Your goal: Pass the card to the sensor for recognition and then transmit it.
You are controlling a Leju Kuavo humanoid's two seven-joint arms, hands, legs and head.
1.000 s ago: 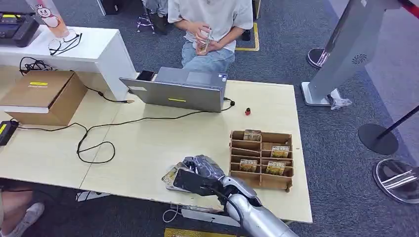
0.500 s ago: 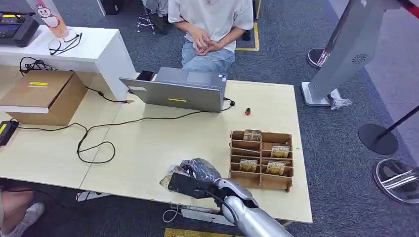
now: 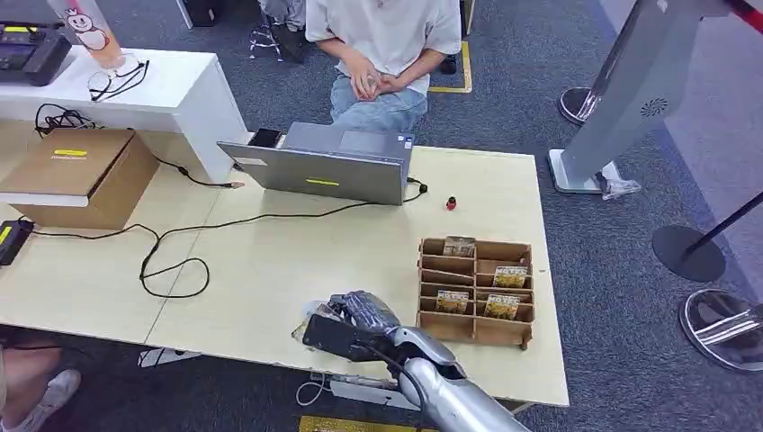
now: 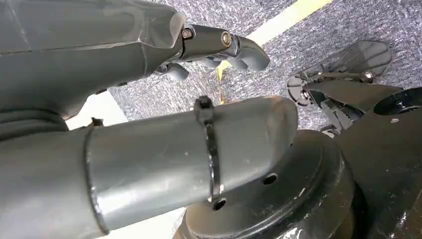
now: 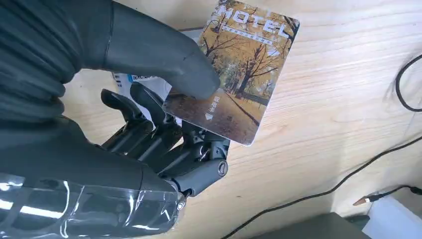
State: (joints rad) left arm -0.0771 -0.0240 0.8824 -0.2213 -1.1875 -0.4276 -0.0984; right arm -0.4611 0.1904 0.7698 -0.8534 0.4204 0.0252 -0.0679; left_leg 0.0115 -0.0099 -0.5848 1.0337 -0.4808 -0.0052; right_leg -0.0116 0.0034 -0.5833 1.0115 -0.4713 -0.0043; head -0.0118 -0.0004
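My right hand (image 3: 362, 317) hovers low over the table's front edge, left of the card box. In the right wrist view the thumb (image 5: 164, 59) and fingers (image 5: 164, 134) pinch a MOTEL card (image 5: 241, 74) printed with autumn trees. The card is held flat just above the wood. A white piece with a QR label (image 5: 130, 79) lies under the hand, mostly hidden. A wooden card box (image 3: 475, 290) with several more cards stands to the right. My left hand (image 4: 99, 55) hangs beside my body over grey carpet, fingers apart and holding nothing.
An open grey laptop (image 3: 324, 164) sits at the table's far side with a person (image 3: 382, 45) seated behind it. A black cable (image 3: 175, 261) loops across the left half. A cardboard box (image 3: 76, 175) stands far left, and a small red object (image 3: 451, 203) lies near the laptop.
My right hand has come down slightly with the card. The person has lowered what they held and now rests both hands in the lap.
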